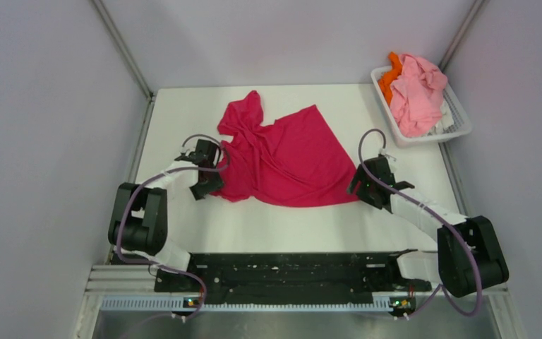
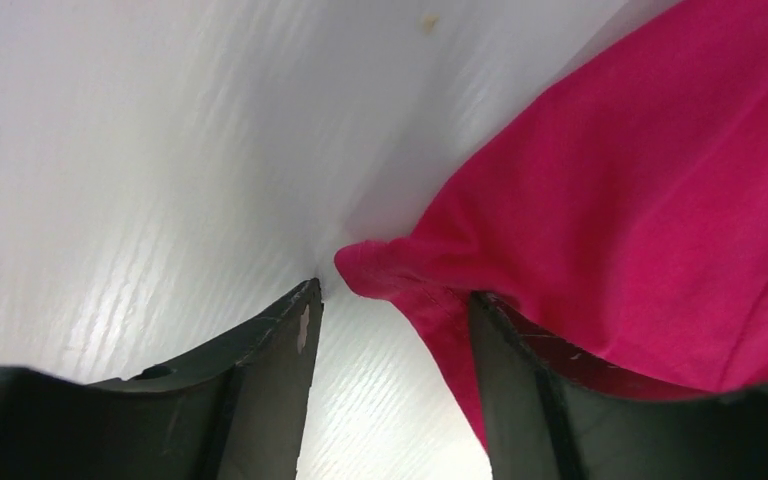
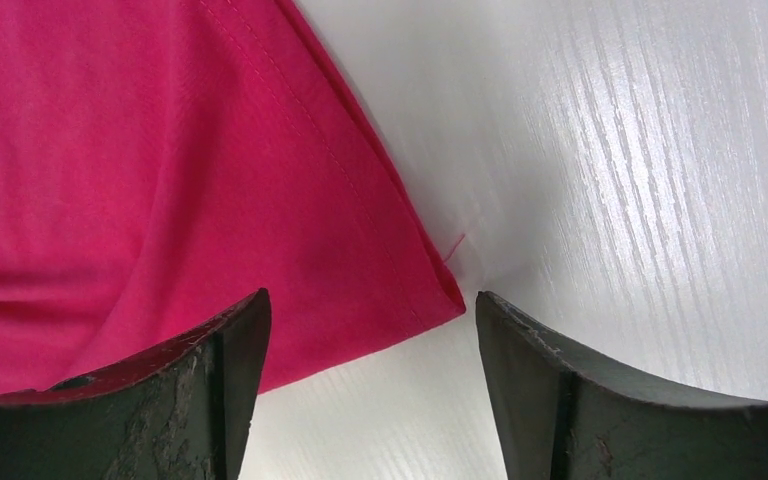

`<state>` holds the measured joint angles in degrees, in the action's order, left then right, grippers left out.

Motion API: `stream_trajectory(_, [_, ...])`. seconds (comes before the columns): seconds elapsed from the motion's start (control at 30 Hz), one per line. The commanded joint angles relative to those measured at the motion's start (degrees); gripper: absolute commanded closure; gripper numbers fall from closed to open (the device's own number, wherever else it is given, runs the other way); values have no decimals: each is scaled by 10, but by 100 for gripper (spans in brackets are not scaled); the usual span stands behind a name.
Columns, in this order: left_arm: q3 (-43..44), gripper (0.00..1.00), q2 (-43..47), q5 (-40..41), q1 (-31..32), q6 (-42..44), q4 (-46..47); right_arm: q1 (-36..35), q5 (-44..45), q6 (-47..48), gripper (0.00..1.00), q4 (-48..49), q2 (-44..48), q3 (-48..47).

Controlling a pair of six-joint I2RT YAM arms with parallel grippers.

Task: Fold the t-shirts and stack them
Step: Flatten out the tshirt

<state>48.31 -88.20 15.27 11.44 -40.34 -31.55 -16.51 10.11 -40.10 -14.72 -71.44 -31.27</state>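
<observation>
Though its hem (image 3: pixel 355 175) is straight, magenta t-shirt (image 1: pixel 286 159) lies crumpled

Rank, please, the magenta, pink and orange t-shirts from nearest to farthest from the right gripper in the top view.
1. magenta t-shirt, its near-right corner at the right gripper.
2. pink t-shirt, in the basket at the far right.
3. orange t-shirt, at the basket's far corner, beyond the pink.

- Magenta-red t-shirt (image 1: pixel 289 159): soft, matt knit cloth with a stitched hem.
- Table (image 1: pixel 282 226): white and smooth, with faint grain lines and a slight sheen.
- Right gripper (image 3: pixel 372 320) fingers (image 3: pixel 210 390): black, matt, scuffed at the edges.
- Basket (image 1: pixel 459 131): white slatted plastic.
- Light pink t-shirt (image 1: pixel 420 92): matt cloth.
</observation>
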Motion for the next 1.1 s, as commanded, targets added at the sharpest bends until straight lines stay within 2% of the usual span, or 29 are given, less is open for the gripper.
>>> stream_trajectory(0.0, [11, 45, -53, -22, -5, 15, 30, -9, 7, -6, 26, -36, 3, -6])
stream_trajectory(0.13, [26, 60, -76, -43, -5, 22, 24, -9, 15, -5, 26, -48, 7, -7])
stream_trajectory(0.33, [33, 99, -85, -52, -5, 27, 34, -10, 19, -7, 27, -56, 11, -8])
stream_trajectory(0.5, [34, 100, -80, -56, -6, 31, 40, -10, 20, -7, 29, -59, 13, -9])
stream_trajectory(0.7, [-17, 100, 42, -43, -6, 18, 36, -20, 17, -10, 35, -56, 6, -12])
stream_trajectory(0.9, [-65, 100, 125, -92, -5, 17, 34, -26, 23, -19, 39, -23, -33, -21])
stream_trajectory(1.07, [-88, 100, 150, -97, -5, 8, 30, -28, 32, -23, 50, 6, -77, -44])
